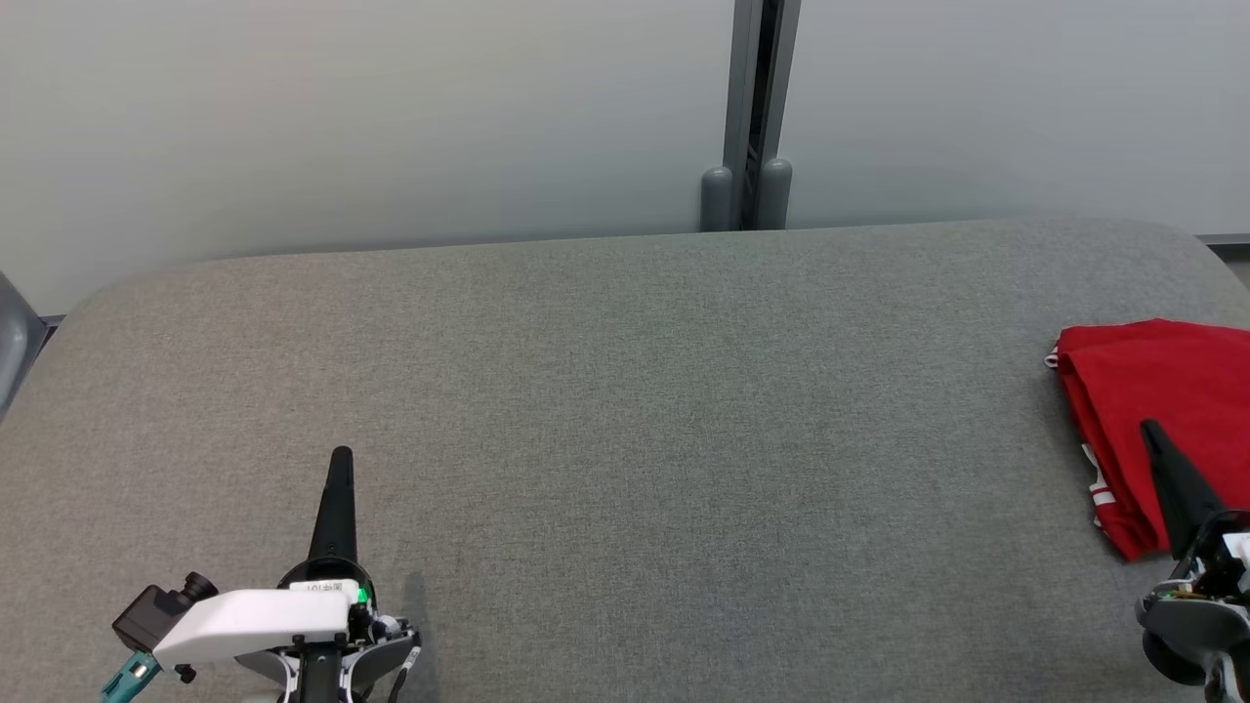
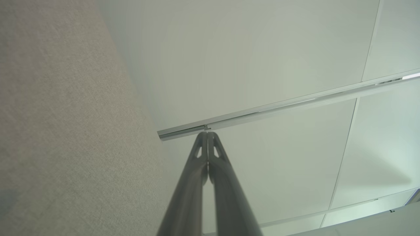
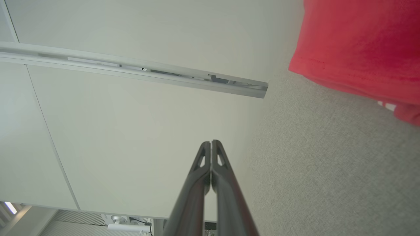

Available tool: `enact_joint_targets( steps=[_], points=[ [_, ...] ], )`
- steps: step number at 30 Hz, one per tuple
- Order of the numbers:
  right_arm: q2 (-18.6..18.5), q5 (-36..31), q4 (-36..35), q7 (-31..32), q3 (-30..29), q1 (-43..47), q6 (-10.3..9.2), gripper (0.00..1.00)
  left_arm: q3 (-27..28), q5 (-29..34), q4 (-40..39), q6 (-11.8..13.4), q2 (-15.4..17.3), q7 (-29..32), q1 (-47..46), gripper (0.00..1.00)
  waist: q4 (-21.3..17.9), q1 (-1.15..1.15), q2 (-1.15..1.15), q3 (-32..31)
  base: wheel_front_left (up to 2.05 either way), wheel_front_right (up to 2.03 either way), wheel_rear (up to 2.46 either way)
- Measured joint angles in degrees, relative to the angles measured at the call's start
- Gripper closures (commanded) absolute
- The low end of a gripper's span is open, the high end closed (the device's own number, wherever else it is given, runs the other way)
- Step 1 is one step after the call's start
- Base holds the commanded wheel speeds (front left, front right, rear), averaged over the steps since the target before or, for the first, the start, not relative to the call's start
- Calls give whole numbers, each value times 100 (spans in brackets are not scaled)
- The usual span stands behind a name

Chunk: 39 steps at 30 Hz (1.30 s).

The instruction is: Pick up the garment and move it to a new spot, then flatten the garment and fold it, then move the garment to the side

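Observation:
A red garment lies folded at the right edge of the grey upholstered surface, with a bit of white print at its left edge. In the right wrist view the garment fills the upper right corner. My right gripper is shut and empty, its tips over the garment's near part in the head view. Its fingers meet with nothing between them. My left gripper stands shut and empty at the lower left, far from the garment. The left wrist view shows its tips pressed together.
A pale wall runs behind the surface, with a grey vertical post at its middle. A metal rail crosses the wall in the wrist views. The surface's rounded far edge lies close to the wall.

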Motion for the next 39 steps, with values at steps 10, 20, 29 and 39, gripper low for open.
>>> enact_joint_targets(
  steps=[10,20,29,39],
  points=[
    [-19,399,103,115,-92,-108,0,100,4,-374,37,-59,-63,-10,-77,100,-1,0,0,25,0,0,0],
    [-33,783,204,219,-167,-190,0,100,8,-721,76,-141,-109,-33,-132,100,-2,0,0,49,0,0,0],
    [-37,813,209,219,-168,-210,0,100,10,-740,78,-145,-113,-33,-148,100,-2,0,0,50,0,0,0],
    [-44,815,209,219,-162,-210,0,100,10,-740,78,-145,-113,-34,-148,100,-2,0,0,50,0,0,0]
  ],
)
